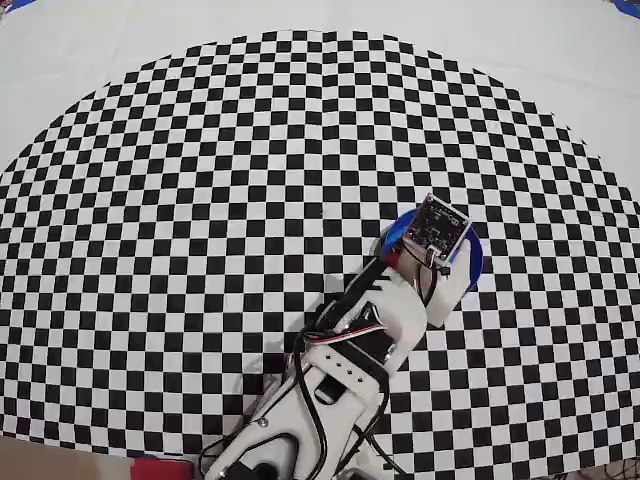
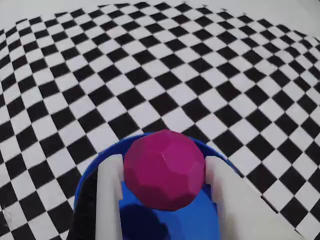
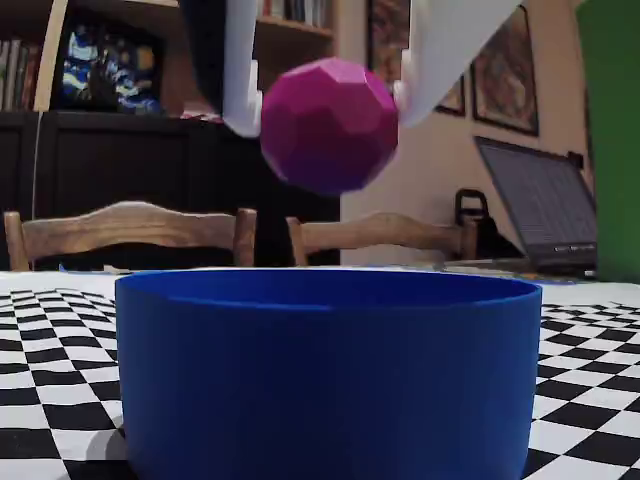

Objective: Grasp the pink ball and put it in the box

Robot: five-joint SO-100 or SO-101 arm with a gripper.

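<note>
The pink ball [image 2: 164, 169] is a faceted magenta sphere held between my gripper's [image 2: 163, 164] two white fingers [image 2: 110, 195], which press on its left and right sides. It hangs over the box [image 2: 86, 176], a round blue tub whose floor shows the ball's shadow. In the fixed view the ball [image 3: 330, 125] is in the air above the box's rim [image 3: 320, 290], clear of it, with the gripper [image 3: 325, 112] shut on it. From overhead the wrist [image 1: 437, 232] covers the ball, and only the box's blue rim [image 1: 474, 262] shows around it.
The black-and-white checkered mat [image 1: 250, 180] spreads around the box on a white table [image 1: 100, 40]. My white arm [image 1: 370, 330] reaches in from the lower edge of the overhead view. Chairs [image 3: 130, 235] and a laptop [image 3: 545, 205] stand behind the table.
</note>
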